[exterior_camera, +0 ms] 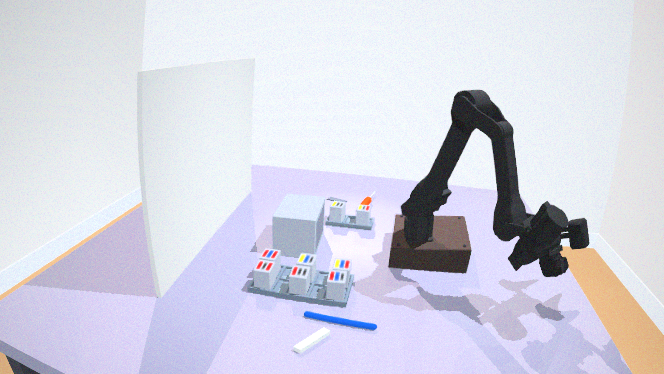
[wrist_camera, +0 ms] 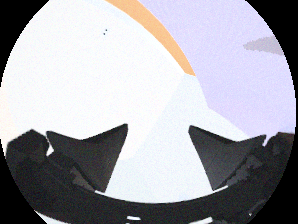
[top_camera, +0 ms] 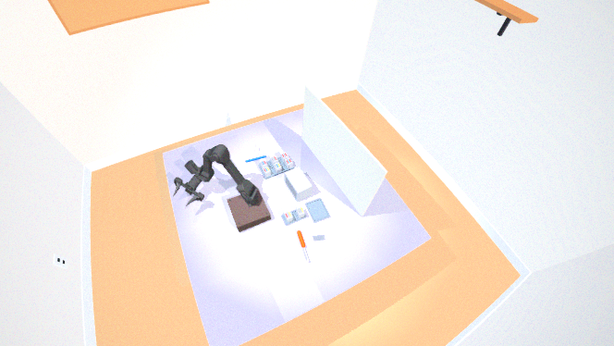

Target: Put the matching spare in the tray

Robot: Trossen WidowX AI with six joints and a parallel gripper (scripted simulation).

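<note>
Six white spares with coloured bars on top stand in two rows in a grey rack (top_camera: 275, 174) (exterior_camera: 317, 298); one front spare (exterior_camera: 337, 285) shows red, blue and dark bars. Two more spares, a left one (exterior_camera: 337, 213) and a right one (exterior_camera: 364, 215) in the exterior view, stand in a smaller rack (top_camera: 296, 220) (exterior_camera: 350, 226). The flat blue-grey tray (top_camera: 318, 210) beside it holds nothing. I cannot make out the mounted unit or its back. My gripper (top_camera: 180, 199) (wrist_camera: 158, 128) is open and empty, raised on the far side of the arm's base from the racks.
A grey box (top_camera: 300, 185) (exterior_camera: 296, 227) stands between the racks. A tall pale panel (top_camera: 339, 154) (exterior_camera: 197, 165) stands beyond it. An orange screwdriver (top_camera: 300, 239) (exterior_camera: 367, 201), a blue rod (top_camera: 255, 158) (exterior_camera: 340, 320) and a white bar (exterior_camera: 311, 340) lie on the table. The arm's base is a brown block (top_camera: 247, 214) (exterior_camera: 435, 260).
</note>
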